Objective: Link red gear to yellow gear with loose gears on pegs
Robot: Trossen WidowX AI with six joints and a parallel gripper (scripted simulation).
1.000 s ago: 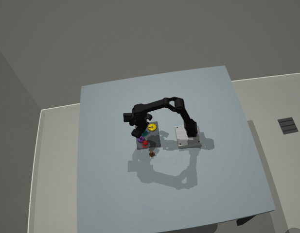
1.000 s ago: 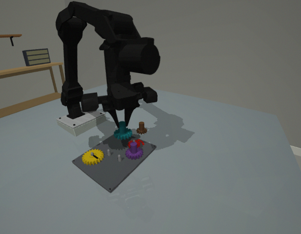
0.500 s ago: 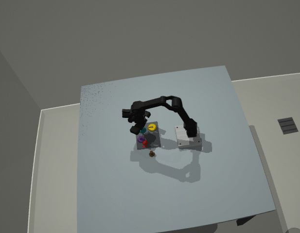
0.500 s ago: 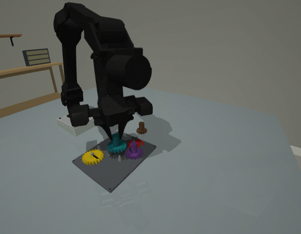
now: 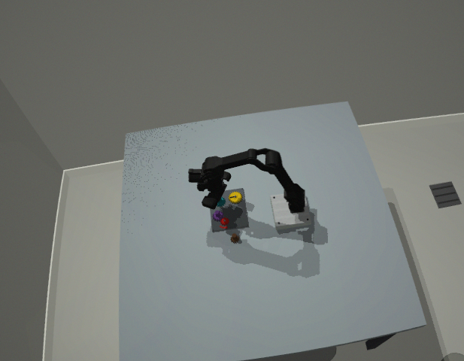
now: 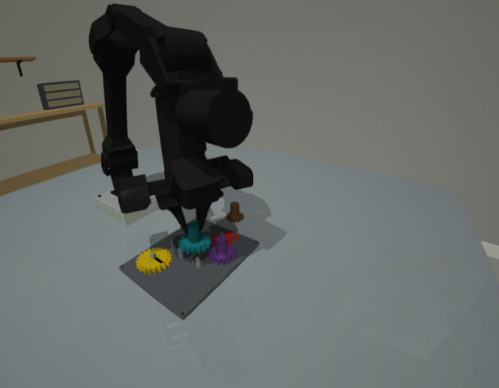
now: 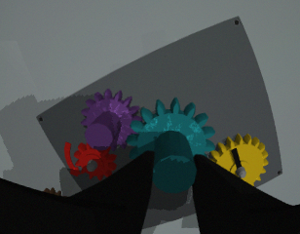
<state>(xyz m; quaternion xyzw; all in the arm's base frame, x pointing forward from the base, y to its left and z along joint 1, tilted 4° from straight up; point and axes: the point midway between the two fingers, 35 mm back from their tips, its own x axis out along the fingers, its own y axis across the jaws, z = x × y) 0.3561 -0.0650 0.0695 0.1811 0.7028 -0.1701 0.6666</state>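
Observation:
My gripper (image 6: 193, 229) (image 7: 173, 162) is shut on the knob of the teal gear (image 6: 194, 244) (image 7: 171, 124) (image 5: 221, 201) and holds it upright above the grey board (image 6: 182, 296) (image 7: 199, 63) (image 5: 241, 222). The purple gear (image 6: 222, 253) (image 7: 111, 109) (image 5: 216, 215) sits on the board beside the red gear (image 7: 94, 160) (image 5: 222, 222), which has the red arrow next to it. The yellow gear (image 6: 154, 260) (image 7: 247, 158) (image 5: 233, 197) sits at the other side. Two bare pegs show in the exterior view, one peg (image 6: 198, 262) and another peg (image 6: 180, 253). In the wrist view the teal gear hides them.
A small brown gear (image 6: 234, 213) (image 5: 235, 238) stands upright on the table just off the board, near the red gear. The arm's white base plate (image 5: 280, 213) (image 6: 136, 212) stands on the table to one side of the board.

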